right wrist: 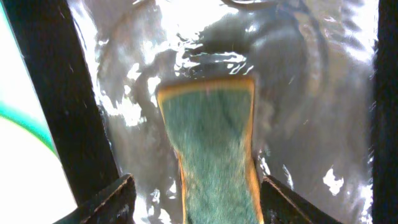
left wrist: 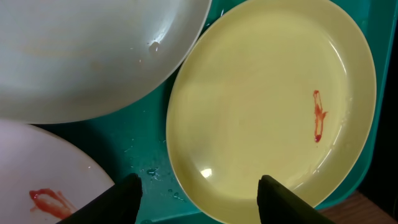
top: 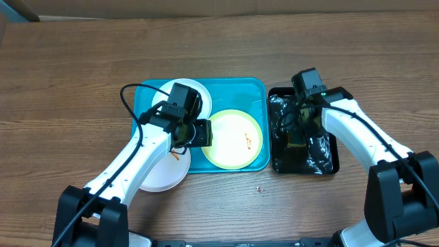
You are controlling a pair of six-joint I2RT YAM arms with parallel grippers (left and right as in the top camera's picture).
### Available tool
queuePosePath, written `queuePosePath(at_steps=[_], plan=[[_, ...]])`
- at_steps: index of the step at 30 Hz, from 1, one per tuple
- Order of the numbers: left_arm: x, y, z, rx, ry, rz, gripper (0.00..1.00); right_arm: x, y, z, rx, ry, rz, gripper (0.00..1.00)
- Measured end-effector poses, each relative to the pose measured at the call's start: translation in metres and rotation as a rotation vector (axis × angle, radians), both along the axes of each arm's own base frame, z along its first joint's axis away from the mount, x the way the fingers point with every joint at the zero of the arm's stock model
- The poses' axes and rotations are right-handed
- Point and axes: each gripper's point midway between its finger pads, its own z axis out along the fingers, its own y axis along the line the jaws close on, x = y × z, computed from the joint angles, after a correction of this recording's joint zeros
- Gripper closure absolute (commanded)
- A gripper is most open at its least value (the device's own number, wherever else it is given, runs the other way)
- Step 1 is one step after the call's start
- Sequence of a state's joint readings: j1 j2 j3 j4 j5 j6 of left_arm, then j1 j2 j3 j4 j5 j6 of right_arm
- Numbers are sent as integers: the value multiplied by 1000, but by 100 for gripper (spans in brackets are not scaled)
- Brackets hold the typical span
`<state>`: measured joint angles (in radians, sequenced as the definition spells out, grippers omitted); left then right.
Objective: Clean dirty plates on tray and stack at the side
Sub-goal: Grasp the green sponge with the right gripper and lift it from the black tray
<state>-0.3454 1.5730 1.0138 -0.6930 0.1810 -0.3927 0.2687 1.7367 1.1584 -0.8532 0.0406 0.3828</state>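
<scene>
Right pincer (right wrist: 196, 185) spread around sponge (right wrist: 211, 137) in wet black tray (right wrist: 74, 93)

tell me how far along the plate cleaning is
Done: nothing; no stack. In hand: the right gripper straddles the sponge in the black tray; the left gripper hovers open over the blue tray. Left: the yellow plate and a white plate show orange smears.

tray (top: 255, 88) turquoise | two plates (left wrist: 93, 50) white | third plate (left wrist: 261, 106) yellow-green, orange smear | sponge (right wrist: 211, 149) green | small tray (top: 328, 169) black
</scene>
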Motion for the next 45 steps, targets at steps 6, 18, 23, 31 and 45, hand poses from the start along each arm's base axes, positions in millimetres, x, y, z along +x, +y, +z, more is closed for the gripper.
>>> queuePosePath(at_steps=[6, 18, 23, 31, 45], plan=[[-2, 5, -10, 21, -5, 8, 40, 16, -12, -3, -70, -80, -26, 32], [2, 7, -21, 28, -45, 16, 43, 26, -14, -30, -86, -120, -29, 36], [5, 6, -20, 24, -57, 16, 43, 6, -20, -24, -130, -10, 23, 23], [1, 8, -30, 30, -49, 17, 50, -7, -24, -17, -149, 60, 23, 28], [14, 4, -59, 30, -40, 24, 76, -7, -20, -28, -121, 41, 19, 33]])
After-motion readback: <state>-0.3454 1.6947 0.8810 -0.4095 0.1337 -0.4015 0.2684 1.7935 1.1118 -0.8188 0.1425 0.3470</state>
